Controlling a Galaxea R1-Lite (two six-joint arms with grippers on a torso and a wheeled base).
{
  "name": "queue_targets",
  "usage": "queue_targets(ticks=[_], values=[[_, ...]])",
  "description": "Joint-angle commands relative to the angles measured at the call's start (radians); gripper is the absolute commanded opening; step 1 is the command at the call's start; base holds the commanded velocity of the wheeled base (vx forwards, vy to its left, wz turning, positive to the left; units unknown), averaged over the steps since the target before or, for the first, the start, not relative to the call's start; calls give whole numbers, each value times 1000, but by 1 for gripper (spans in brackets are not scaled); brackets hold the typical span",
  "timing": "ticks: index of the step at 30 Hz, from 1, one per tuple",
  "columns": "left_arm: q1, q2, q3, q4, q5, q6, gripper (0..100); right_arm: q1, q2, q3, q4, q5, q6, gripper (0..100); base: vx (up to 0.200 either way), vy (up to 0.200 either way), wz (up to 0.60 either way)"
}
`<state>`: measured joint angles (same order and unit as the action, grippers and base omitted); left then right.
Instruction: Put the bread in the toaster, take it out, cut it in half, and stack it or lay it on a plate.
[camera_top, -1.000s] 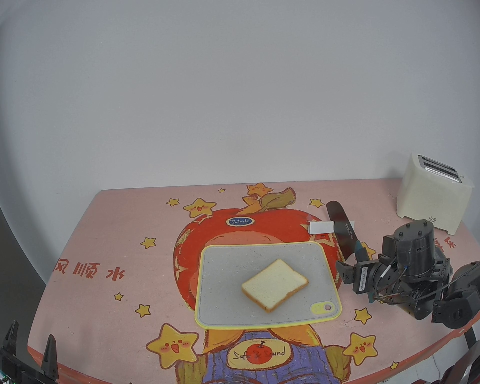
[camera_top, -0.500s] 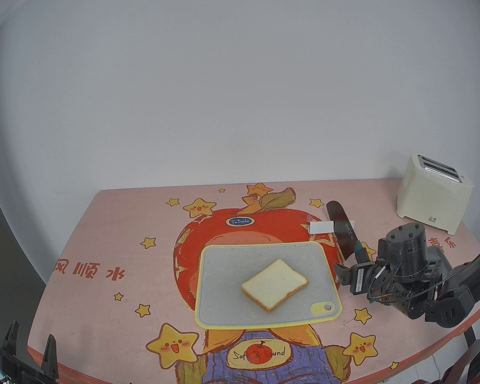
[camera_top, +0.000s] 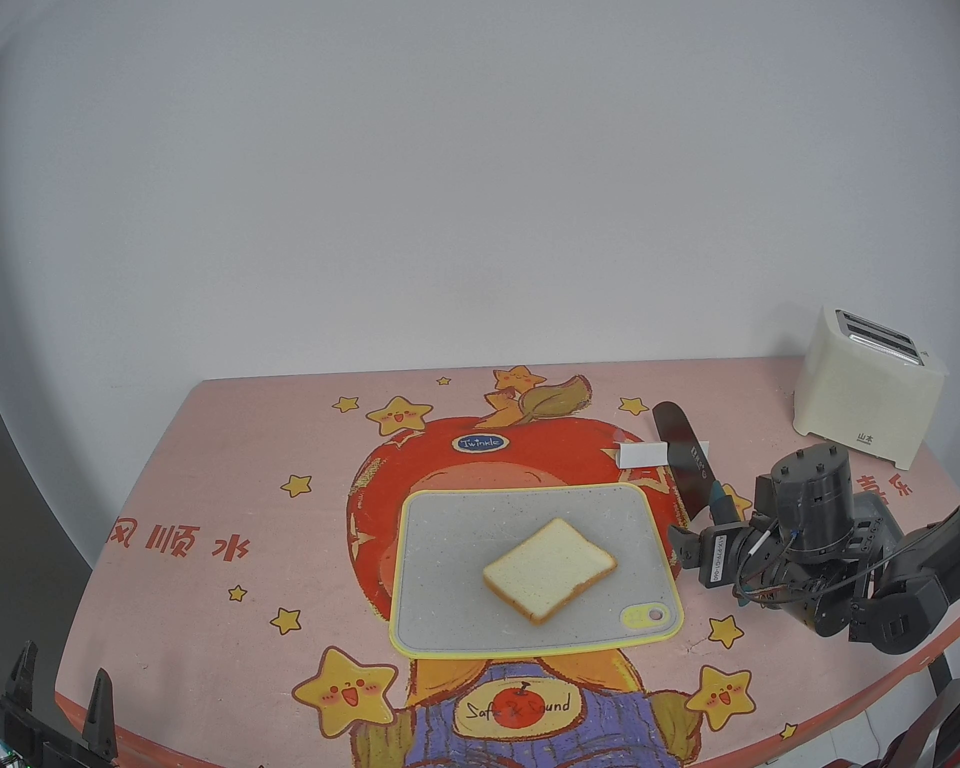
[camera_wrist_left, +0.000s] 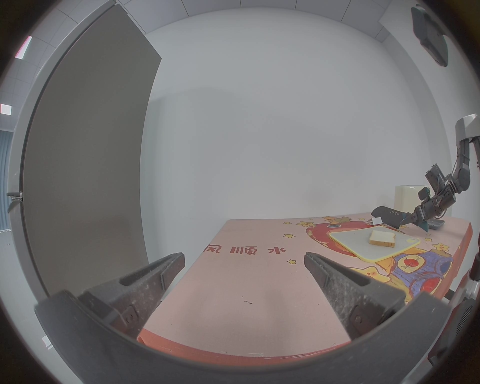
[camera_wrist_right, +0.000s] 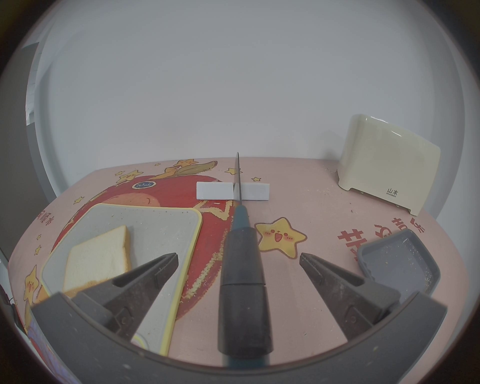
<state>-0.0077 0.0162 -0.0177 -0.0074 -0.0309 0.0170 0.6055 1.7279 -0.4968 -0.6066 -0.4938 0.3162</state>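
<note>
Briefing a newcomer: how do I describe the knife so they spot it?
On the pink table, look between the grey cutting board and the cream toaster. The knife lies there, handle inside the open right pincer. Only it has a dark blade lying across a white block.

One slice of bread (camera_top: 549, 569), mid-table. One cutting board (camera_top: 450, 560), under that slice. One knife (camera_top: 685, 450), just right of the board. One small white block (camera_top: 642, 454), crossed by the blade, beyond the board's far right corner. One toaster (camera_top: 865, 390), far right. One grey square plate (camera_wrist_right: 399, 262), near right. One table (camera_top: 250, 480), bearing all of these. Two grippers: left gripper (camera_wrist_left: 244, 257) off the near left corner, right gripper (camera_wrist_right: 239, 257) at the knife's handle.
</note>
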Motion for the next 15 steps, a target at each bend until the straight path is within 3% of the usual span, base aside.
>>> queue_targets(ticks=[1, 15], values=[[0, -16, 18, 0, 0, 0, 100, 0, -1, -2, -1, 0, 0, 100, 0, 0, 0], [0, -16, 18, 0, 0, 0, 100, 2, -2, -2, -1, -2, 0, 100, 0, 0, 0]])
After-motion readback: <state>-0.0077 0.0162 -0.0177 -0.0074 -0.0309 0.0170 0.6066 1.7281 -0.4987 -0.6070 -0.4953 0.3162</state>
